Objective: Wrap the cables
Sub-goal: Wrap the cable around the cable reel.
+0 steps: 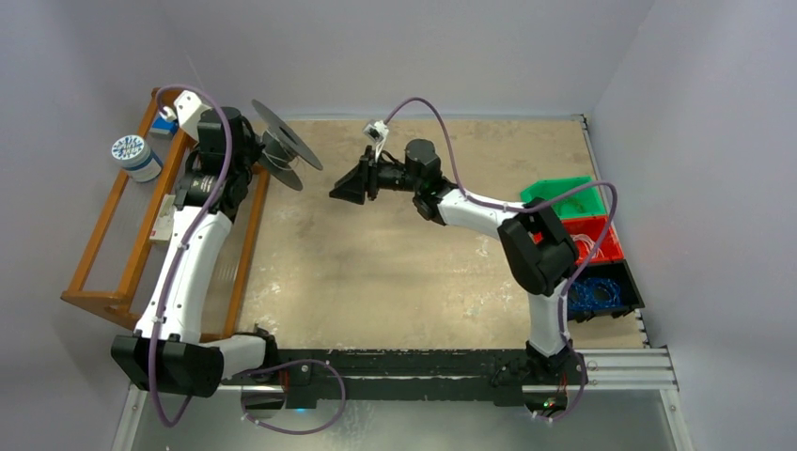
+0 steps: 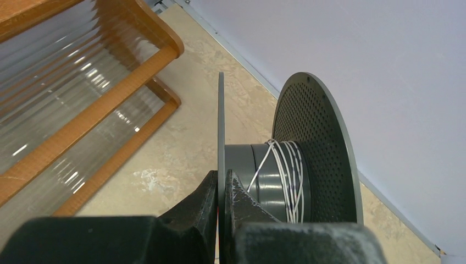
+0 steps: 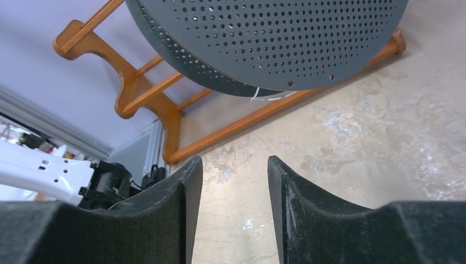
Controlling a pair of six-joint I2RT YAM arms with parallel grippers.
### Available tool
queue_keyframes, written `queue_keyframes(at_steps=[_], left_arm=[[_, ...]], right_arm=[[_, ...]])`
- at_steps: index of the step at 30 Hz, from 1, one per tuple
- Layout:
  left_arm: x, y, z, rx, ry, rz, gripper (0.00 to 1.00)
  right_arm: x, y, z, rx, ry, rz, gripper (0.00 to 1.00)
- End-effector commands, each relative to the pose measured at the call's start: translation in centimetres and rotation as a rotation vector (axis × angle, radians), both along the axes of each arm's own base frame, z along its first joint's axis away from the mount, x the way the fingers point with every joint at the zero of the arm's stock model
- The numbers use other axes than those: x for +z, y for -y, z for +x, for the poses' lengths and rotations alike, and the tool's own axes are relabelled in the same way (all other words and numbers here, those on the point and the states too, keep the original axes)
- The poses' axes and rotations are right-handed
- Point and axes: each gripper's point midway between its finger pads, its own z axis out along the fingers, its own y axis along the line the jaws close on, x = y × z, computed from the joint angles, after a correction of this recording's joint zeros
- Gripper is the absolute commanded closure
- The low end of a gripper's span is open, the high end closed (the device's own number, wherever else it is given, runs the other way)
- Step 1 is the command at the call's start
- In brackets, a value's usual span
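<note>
A dark grey spool [image 1: 287,146] with perforated flanges hangs above the table's back left. My left gripper [image 2: 221,179] is shut on the thin edge of its near flange [image 2: 221,126]. Thin whitish cable [image 2: 286,170] is wound in several turns round the hub, against the far flange [image 2: 313,148]. One strand crosses slantwise over the bare hub. In the right wrist view the spool [image 3: 264,38] fills the top, and a short bit of cable [image 3: 269,96] shows under its rim. My right gripper [image 1: 346,188] stands a little right of the spool and points at it. Its jaws [image 3: 234,165] are open with nothing between them.
A wooden rack [image 1: 113,244] with a ribbed clear panel lies along the left edge, with a blue-and-white tub on it. At the right edge stand a green bin [image 1: 564,197], a red bin [image 1: 592,240] and a black bin [image 1: 601,293] holding blue wire.
</note>
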Motion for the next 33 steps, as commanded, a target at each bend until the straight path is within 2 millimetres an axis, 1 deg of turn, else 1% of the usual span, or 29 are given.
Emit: queue_keyframes(at_steps=[1,5,7,10,14,17,19,21,24,26,29,33], left_arm=[[1.5,-0.7,0.9,0.039,0.085,-0.040,1.00],[0.4,-0.2,1.5,0.011,0.069,-0.074,1.00],[-0.2,0.1,1.7,-0.016,0.063,-0.105,1.00],[-0.7,1.2,2.2,-0.076,0.062,-0.157,1.00],[-1.1,2.1,2.5,-0.129,0.066,-0.214,1.00],[-0.9,2.3,2.8,-0.141,0.072,-0.224,1.00],[-0.9,2.7,2.9,-0.161,0.075,-0.236,1.00],[-1.0,3.2,3.1,-0.188,0.080,-0.253,1.00],[-1.0,3.3,3.1,-0.193,0.081,-0.257,1.00],[-0.9,2.9,3.0,-0.178,0.081,-0.245,1.00],[-0.8,3.1,3.0,-0.188,0.085,-0.251,1.00],[-0.7,3.2,3.1,-0.194,0.092,-0.255,1.00]], right_arm=[[3.0,-1.4,-0.5,0.020,-0.044,0.056,0.49],[3.1,-2.9,-0.1,0.010,-0.034,0.036,0.49],[2.6,-3.7,0.3,-0.005,-0.033,0.016,0.49],[2.2,-4.8,1.0,-0.034,-0.036,-0.012,0.49],[1.3,-5.5,2.5,-0.103,-0.030,-0.070,0.49],[-0.1,-5.2,3.6,-0.165,-0.035,-0.124,0.50],[-0.5,-5.0,4.2,-0.196,-0.038,-0.141,0.50],[-0.9,-5.1,4.3,-0.206,-0.050,-0.150,0.50],[-0.6,-4.8,4.4,-0.215,-0.060,-0.162,0.52],[0.0,-4.1,4.4,-0.244,-0.047,-0.173,0.53],[0.6,-2.9,4.7,-0.281,-0.034,-0.168,0.53],[0.4,-1.8,5.2,-0.310,-0.043,-0.169,0.53]])
